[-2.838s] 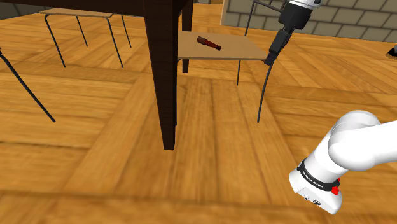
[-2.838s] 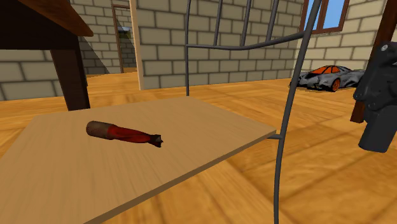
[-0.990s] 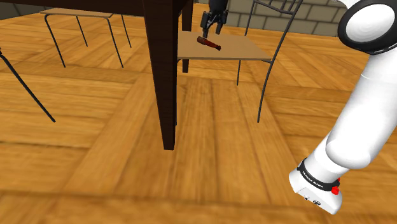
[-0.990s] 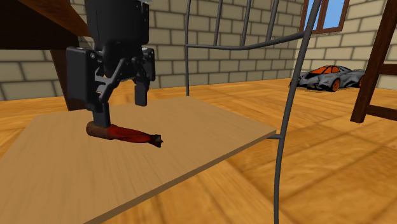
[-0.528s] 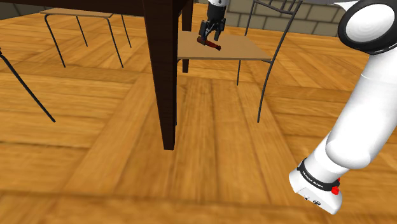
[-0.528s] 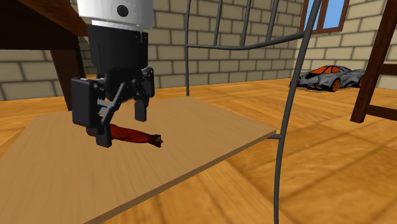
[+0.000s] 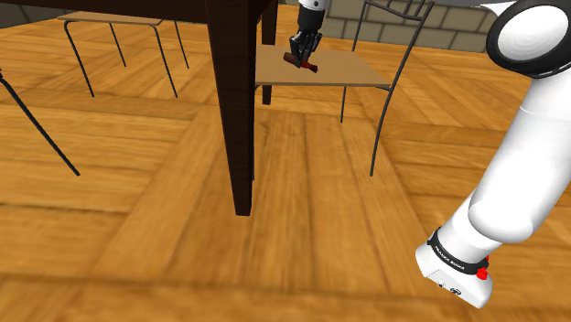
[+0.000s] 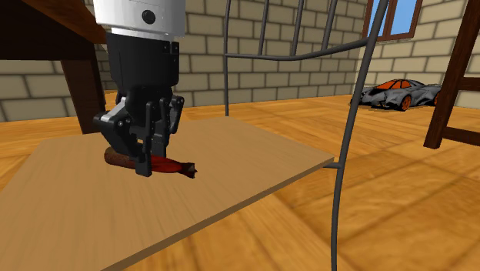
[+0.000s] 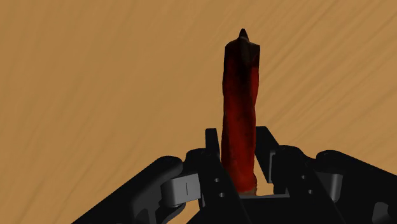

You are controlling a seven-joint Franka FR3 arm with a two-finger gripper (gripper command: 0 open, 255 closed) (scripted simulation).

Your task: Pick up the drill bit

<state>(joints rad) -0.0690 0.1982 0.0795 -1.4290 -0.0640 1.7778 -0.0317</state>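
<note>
The gripper (image 8: 151, 160) stands upright over the wooden chair seat (image 8: 246, 173), pointing down. Its fingers (image 9: 215, 159) are drawn in narrow and clasp the dark red drill bit (image 8: 175, 165) from both sides, near its thick brown end. The drill bit lies flat on the chair seat, on the side nearer the dark table leg (image 7: 236, 110). Its pointed tip projects beyond the fingers. The wire chair back (image 8: 350, 115) rises at the second exterior view's right. The white arm (image 7: 531, 137) reaches over from the shoulder view's right.
</note>
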